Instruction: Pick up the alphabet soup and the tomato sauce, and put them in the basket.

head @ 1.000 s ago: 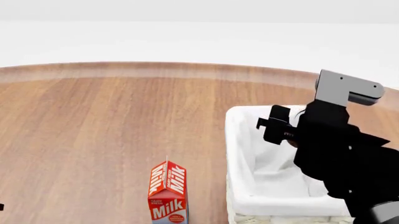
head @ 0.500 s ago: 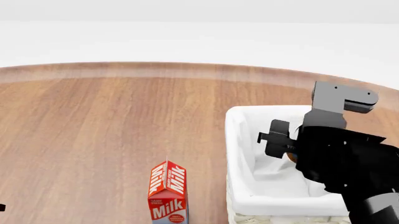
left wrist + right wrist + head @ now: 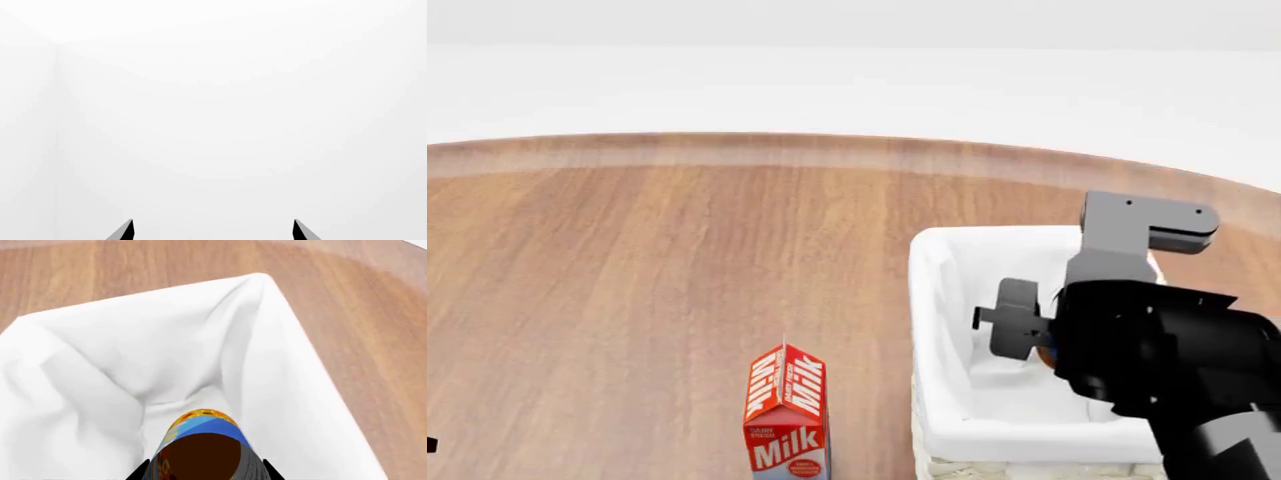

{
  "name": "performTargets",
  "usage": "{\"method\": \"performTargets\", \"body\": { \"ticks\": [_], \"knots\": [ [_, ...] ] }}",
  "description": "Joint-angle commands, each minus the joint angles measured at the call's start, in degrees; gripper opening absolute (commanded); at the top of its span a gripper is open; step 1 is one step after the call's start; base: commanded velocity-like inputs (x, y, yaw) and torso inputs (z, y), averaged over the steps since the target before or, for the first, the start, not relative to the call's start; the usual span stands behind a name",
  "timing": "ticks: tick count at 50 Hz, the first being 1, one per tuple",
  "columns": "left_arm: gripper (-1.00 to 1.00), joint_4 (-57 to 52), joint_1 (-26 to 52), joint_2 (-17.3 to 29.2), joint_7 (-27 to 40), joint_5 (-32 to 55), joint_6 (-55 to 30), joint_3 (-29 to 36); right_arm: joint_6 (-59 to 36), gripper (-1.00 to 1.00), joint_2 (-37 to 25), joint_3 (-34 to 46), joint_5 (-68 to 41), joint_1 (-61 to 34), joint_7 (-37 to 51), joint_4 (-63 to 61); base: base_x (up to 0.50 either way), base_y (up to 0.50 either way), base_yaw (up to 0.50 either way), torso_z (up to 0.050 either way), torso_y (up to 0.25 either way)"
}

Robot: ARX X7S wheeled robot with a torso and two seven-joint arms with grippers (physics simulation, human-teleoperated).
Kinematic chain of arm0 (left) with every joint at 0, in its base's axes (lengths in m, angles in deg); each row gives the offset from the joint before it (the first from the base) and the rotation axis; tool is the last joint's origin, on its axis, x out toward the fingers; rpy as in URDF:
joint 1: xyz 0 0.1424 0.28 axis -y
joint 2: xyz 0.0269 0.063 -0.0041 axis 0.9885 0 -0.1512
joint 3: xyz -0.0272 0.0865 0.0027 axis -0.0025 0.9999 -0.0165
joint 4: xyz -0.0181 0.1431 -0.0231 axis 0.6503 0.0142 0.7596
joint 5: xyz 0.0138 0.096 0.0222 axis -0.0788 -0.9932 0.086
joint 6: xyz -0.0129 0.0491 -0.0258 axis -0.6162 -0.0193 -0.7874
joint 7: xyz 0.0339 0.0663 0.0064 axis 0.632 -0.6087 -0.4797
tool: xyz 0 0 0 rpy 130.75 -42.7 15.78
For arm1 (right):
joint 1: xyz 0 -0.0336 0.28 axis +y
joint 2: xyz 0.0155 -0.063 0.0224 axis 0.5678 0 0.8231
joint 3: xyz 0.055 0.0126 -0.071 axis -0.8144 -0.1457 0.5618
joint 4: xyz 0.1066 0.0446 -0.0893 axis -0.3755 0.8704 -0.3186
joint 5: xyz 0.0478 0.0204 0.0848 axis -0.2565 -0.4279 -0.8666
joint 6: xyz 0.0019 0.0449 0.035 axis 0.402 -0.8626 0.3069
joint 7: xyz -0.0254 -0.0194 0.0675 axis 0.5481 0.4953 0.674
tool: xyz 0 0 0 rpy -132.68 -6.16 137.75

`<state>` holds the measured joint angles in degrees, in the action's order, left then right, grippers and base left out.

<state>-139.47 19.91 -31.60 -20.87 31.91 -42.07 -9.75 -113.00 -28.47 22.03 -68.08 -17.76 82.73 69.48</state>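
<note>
— Right gripper?
— Clamped on the alphabet soup, hanging over the basket, inside its rim, cloth lining directly below.
— Left gripper?
— Spread wide, only two fingertips showing against blank white; nothing between.
— Around the right gripper?
— Wooden worktop beyond the basket; milk carton off to the left, well apart.
</note>
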Motion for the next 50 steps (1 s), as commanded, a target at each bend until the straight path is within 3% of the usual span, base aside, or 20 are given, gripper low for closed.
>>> {"method": "performTargets", "body": {
  "ticks": [1,16,17,34,50],
  "knots": [
    [1.0,0.09,-0.01,0.08,0.15,-0.13,0.15,0.24,-0.27,-1.0,0.31,-0.05,2.75,-0.16,-1.38,-0.47,0.0,0.0,0.0,0.0,0.0],
    [1.0,-0.02,0.36,0.25,0.36,0.06,0.04,0.54,0.06,-1.0,0.54,0.03,3.14,-0.18,-1.01,0.06,0.0,0.0,0.0,0.0,0.0],
    [1.0,-0.04,0.28,0.29,0.38,0.08,0.16,0.5,-0.05,1.0,1.02,0.31,3.43,-0.49,-1.35,1.36,0.0,0.0,0.0,0.0,0.0],
    [1.0,-0.13,0.27,0.58,0.56,0.21,0.37,0.63,-1.89,1.0,-0.51,-0.18,2.6,-1.41,0.16,-3.26,0.0,0.0,0.0,0.0,0.001],
    [1.0,0.01,1.09,0.24,0.51,0.18,0.02,1.37,-9.93,1.0,-6.84,-2.36,-1.17,-8.6,5.13,-16.91,0.0,0.0,0.0,0.0,0.0]
  ]
}}
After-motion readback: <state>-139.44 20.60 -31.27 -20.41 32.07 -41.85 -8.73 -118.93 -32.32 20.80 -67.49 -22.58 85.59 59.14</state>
